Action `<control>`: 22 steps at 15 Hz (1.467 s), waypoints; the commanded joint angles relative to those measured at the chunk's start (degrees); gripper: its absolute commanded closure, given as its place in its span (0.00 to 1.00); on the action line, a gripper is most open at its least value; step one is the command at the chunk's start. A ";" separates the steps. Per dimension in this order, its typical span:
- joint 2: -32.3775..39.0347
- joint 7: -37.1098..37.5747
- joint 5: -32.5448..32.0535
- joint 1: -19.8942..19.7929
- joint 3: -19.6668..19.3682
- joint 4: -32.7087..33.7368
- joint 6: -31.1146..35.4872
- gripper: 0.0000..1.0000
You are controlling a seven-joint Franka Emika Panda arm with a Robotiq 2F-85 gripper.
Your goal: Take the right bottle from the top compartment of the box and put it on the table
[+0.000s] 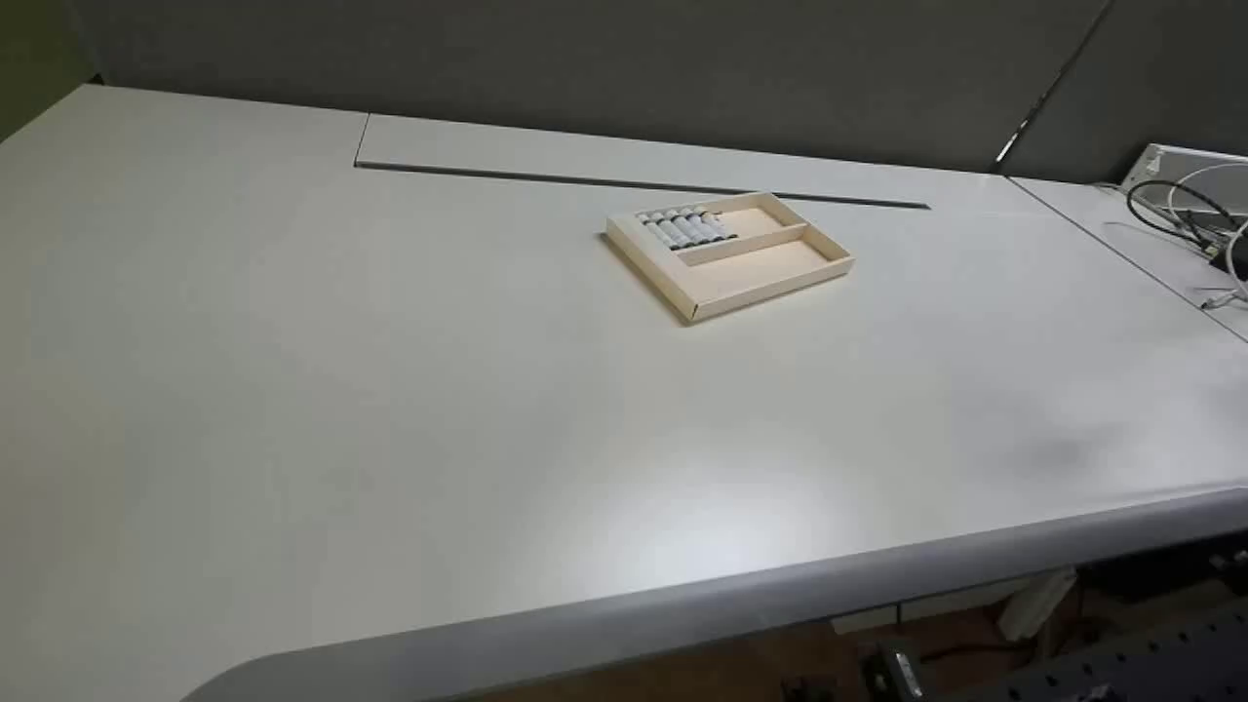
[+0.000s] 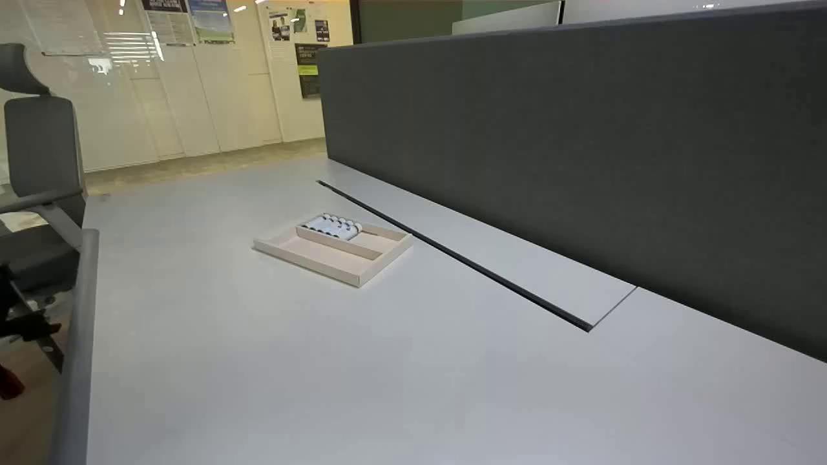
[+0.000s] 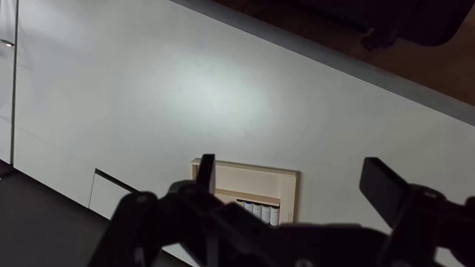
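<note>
The box (image 1: 770, 294), a shallow pale wooden tray, lies on the off-white table (image 1: 409, 390) in both exterior views (image 2: 310, 264). Its narrow top compartment (image 1: 765, 222) holds several small white-labelled bottles lying side by side at one end. The right bottle (image 1: 720, 225) is the one beside the bare part of that compartment; it also shows in an exterior view (image 2: 355, 230). My gripper (image 3: 289, 165) is open and empty, high above the table, and out of both exterior views. In the wrist view, the box (image 3: 248, 168) lies beyond the left finger, which hides part of the box and bottles.
A dark grey partition (image 1: 546, 68) stands along the table's back edge. A dark seam strip (image 1: 585, 181) runs close behind the box. Cables and a white device (image 1: 1189, 195) lie at the table's far right. A chair (image 2: 45, 148) stands beside the table.
</note>
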 commanded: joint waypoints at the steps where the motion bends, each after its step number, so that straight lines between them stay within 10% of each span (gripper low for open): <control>1: 0.51 0.98 -0.88 1.75 -1.19 0.20 -0.07 0.00; 10: 0.41 0.98 -0.88 1.75 -1.19 0.22 0.01 0.00; 22: 36.74 -22.23 -0.18 -1.81 -16.09 8.96 30.14 0.00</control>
